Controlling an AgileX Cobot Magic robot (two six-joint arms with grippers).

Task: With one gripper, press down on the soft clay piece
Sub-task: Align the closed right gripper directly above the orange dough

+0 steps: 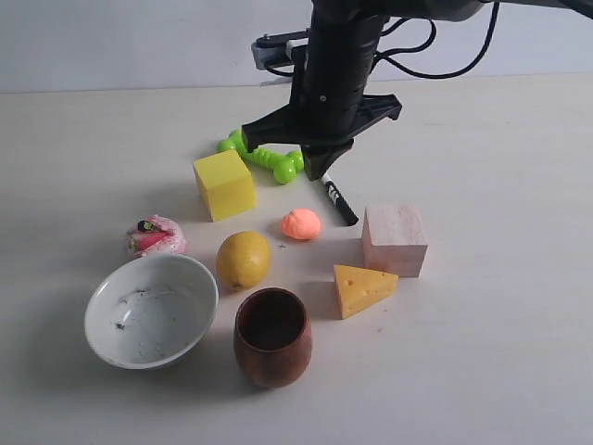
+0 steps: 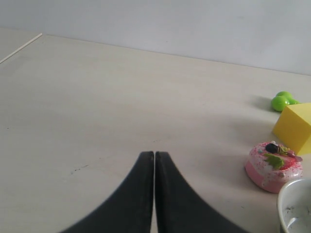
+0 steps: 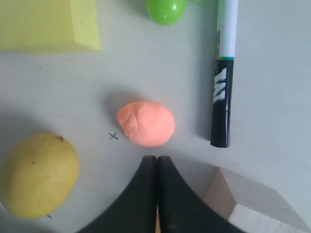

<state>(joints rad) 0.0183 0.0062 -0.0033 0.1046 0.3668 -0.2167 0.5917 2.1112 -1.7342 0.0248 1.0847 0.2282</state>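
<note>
You are looking across a pale, matte tabletop (image 1: 500, 371) running back to a plain white wall (image 1: 111, 37). Your right arm (image 1: 338, 65), thick, black and cabled, is reaching down over the far middle. Its gripper (image 3: 156, 158) is hanging above the table, jaws pressed together on nothing, not touching the clay. Your left gripper (image 2: 154, 153) is pointing across bare table, jaws pressed together too.

A white bowl (image 1: 181, 283) is sitting front left, with a brown wooden cup (image 1: 269, 362) beside it. Around the middle are lying a pale wooden block (image 1: 394, 239), a yellow cube (image 1: 223, 184), a lemon (image 1: 243, 260), a cheese wedge (image 1: 363, 289), a green dumbbell toy (image 1: 269, 158) and a pink doughnut toy (image 1: 156, 235). A black marker (image 1: 339, 201) is lying between the gripper tips and the block. The soft clay piece (image 1: 301, 223), a salmon-orange lump, is resting between lemon and block, just beside the marker.
</note>
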